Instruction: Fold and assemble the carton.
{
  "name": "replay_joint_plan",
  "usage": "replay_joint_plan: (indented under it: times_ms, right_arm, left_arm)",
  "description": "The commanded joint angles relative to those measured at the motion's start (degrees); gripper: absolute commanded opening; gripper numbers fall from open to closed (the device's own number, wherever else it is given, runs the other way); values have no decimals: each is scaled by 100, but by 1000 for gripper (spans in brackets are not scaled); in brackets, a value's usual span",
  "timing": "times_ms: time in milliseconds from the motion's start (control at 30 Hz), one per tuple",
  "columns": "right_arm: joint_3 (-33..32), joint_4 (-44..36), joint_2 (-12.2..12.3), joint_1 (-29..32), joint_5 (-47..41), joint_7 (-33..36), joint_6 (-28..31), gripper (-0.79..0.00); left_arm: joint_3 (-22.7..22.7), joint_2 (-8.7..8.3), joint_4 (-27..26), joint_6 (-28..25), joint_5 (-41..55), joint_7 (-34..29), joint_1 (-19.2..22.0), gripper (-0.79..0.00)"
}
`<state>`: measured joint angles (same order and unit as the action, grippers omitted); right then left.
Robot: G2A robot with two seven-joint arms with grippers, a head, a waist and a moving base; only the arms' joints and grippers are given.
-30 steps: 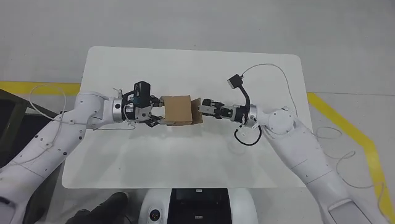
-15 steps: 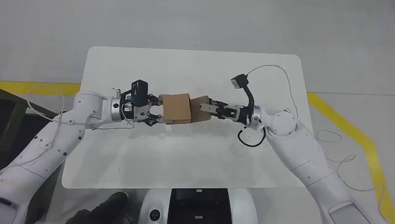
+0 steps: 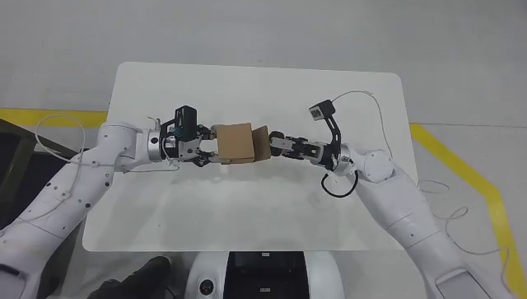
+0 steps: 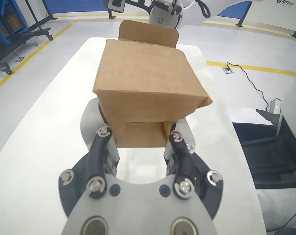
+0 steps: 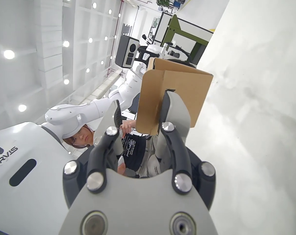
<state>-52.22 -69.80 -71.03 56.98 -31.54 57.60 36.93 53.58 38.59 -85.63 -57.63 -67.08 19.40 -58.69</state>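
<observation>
Carton (image 3: 235, 143) pinched at its near end between left gripper (image 4: 138, 125) fingers. Right gripper (image 5: 142, 102) fingers spread, end flap (image 5: 150, 99) against one finger. Step looks like flap folding; next push should seat it flush.

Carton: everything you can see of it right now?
The carton is plain brown cardboard, squared into a box shape, lying over the white table's middle between both arms. The left gripper clamps one end; at the other a rounded flap stands open, its edge between the right gripper's open fingers, touching one.
</observation>
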Motion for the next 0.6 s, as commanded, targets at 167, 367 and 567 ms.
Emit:
replay_joint_plan:
  times_ms: [167,367,567]
  right_arm:
    - [51,140,-43,-70,-189,180,-98,-606]
    - [47,189,-48,-133,100,170,-199,-674]
    - [35,45,-36,-146,639,-42,-348,-745]
  left_arm:
    - [109,29,-20,-36,-54,15,-78,-493]
    - [210,50,-34,-37,-105,6,-148,-496]
    - [278,70,-75,-37,-157,-29,-189,-496]
